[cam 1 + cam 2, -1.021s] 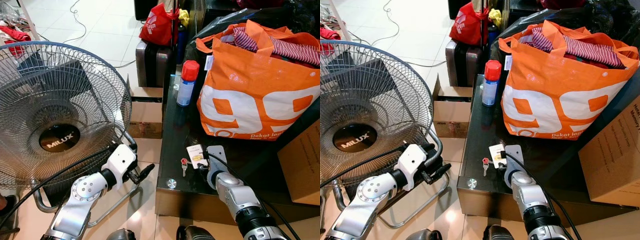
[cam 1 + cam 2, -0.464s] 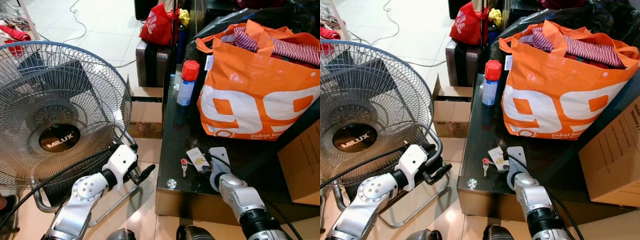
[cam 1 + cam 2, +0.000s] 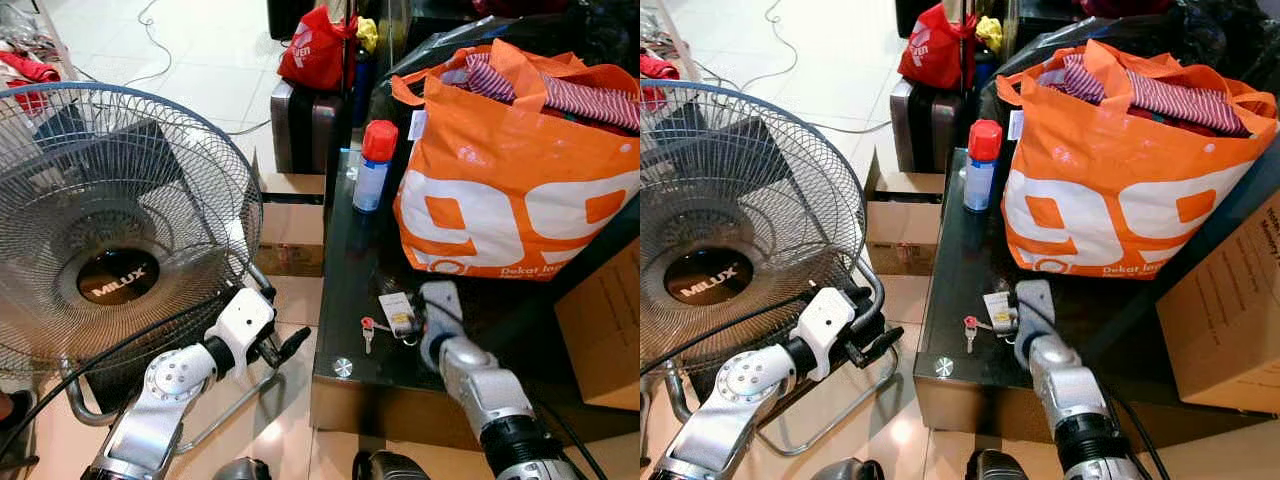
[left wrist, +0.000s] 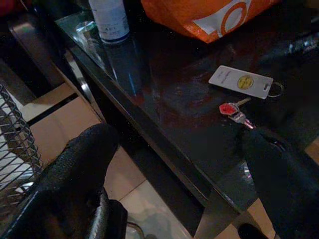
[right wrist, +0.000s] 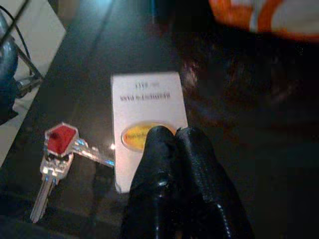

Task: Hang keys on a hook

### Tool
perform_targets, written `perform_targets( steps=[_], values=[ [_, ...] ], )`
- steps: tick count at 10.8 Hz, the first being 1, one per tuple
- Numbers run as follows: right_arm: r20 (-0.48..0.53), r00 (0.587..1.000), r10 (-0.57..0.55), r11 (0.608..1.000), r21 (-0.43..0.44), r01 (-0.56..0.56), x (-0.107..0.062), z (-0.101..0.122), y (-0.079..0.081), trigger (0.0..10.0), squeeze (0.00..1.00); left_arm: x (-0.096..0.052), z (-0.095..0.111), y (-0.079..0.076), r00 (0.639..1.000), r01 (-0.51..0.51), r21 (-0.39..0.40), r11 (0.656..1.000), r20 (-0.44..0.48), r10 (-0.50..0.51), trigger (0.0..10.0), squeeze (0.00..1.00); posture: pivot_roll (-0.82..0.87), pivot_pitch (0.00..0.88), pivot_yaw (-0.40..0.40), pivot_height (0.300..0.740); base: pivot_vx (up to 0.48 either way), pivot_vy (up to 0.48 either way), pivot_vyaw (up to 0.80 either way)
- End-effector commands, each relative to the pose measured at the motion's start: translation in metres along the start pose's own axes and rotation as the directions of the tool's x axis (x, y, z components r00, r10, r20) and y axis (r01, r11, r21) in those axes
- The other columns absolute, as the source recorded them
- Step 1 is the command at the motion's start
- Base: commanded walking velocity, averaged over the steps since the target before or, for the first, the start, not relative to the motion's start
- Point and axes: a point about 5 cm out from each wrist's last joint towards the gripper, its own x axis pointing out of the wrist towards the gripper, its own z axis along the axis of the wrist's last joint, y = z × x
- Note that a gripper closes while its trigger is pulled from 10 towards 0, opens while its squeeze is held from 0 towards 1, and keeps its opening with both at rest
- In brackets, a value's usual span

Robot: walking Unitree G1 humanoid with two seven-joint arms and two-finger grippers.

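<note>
Near the front edge of the dark glass surface lie the keys, a red-capped key loose beside a white tag; in the left eye view the right hand rests at the tag's end, far nearer than the left hand, which hovers off the surface's left edge. The left wrist view shows that hand's fingers spread wide, keys lying between and beyond them. The right wrist view shows its fingertips pressed together on the tag, the key's long axis slanting beside them.

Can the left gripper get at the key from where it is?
Probably yes: the left gripper hangs open off the table edge, and the key lies near that edge with bare tabletop between.
</note>
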Motion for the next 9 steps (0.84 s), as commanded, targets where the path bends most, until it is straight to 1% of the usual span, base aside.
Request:
perform_targets(
  steps=[1,2,3,4,5,6,7,8,9],
  values=[
    [0.027,1.000,0.001,0.999,-0.045,0.001,-0.001,0.004,-0.002,0.0,0.00,0.000,0.000,0.001,1.000,0.009,0.011,1.000,-0.001,-0.009,10.0,0.00,-0.13,0.103,-0.016,0.740,0.000,0.000,0.00],
    [0.055,0.998,0.007,0.993,-0.117,-0.001,-0.001,0.008,-0.002,0.0,0.00,0.001,0.000,0.001,1.000,0.010,0.014,1.000,0.000,-0.010,10.0,0.00,-0.13,0.097,-0.013,0.740,0.000,0.000,0.00],
    [0.063,0.998,0.016,0.989,-0.151,-0.006,-0.001,0.009,-0.003,0.0,0.00,0.001,0.001,0.001,1.000,0.011,0.016,1.000,0.001,-0.011,10.0,0.00,-0.13,0.095,-0.014,0.740,0.000,0.000,0.00],
    [0.034,0.998,0.054,0.984,-0.173,-0.047,-0.005,0.006,-0.005,10.0,0.00,0.000,0.001,0.001,1.000,0.014,0.022,1.000,0.000,-0.014,10.0,0.00,-0.12,0.092,-0.019,0.740,0.000,0.000,0.00],
    [-0.016,0.994,0.105,0.986,-0.128,-0.106,-0.013,-0.003,-0.007,10.0,1.00,-0.001,0.001,0.001,1.000,0.013,0.022,1.000,-0.001,-0.013,10.0,0.00,-0.12,0.088,-0.022,0.740,0.000,0.000,0.00],
    [-0.037,0.992,0.118,0.992,-0.050,-0.120,-0.019,-0.010,-0.011,10.0,1.00,-0.001,0.000,0.000,1.000,0.016,0.021,1.000,-0.004,-0.016,10.0,0.00,-0.12,0.087,-0.022,0.740,0.000,0.000,0.00],
    [-0.020,0.987,0.160,0.980,0.122,-0.157,-0.027,-0.015,-0.012,10.0,1.00,-0.002,0.000,-0.002,0.999,0.032,0.013,0.999,-0.006,-0.032,10.0,0.00,-0.13,0.086,-0.021,0.740,0.000,0.000,0.00],
    [-0.017,0.984,0.178,0.969,0.178,-0.172,-0.030,-0.017,-0.011,10.0,1.00,-0.002,-0.001,-0.003,0.999,0.036,0.008,0.999,-0.006,-0.035,10.0,0.00,-0.13,0.085,-0.020,0.740,0.000,0.000,0.00],
    [-0.020,0.982,0.187,0.961,0.210,-0.179,-0.034,-0.020,-0.010,10.0,1.00,-0.002,-0.001,-0.003,0.999,0.053,0.002,0.999,-0.007,-0.053,10.0,0.00,-0.13,0.087,-0.016,0.740,0.000,0.000,0.00]
  ],
)
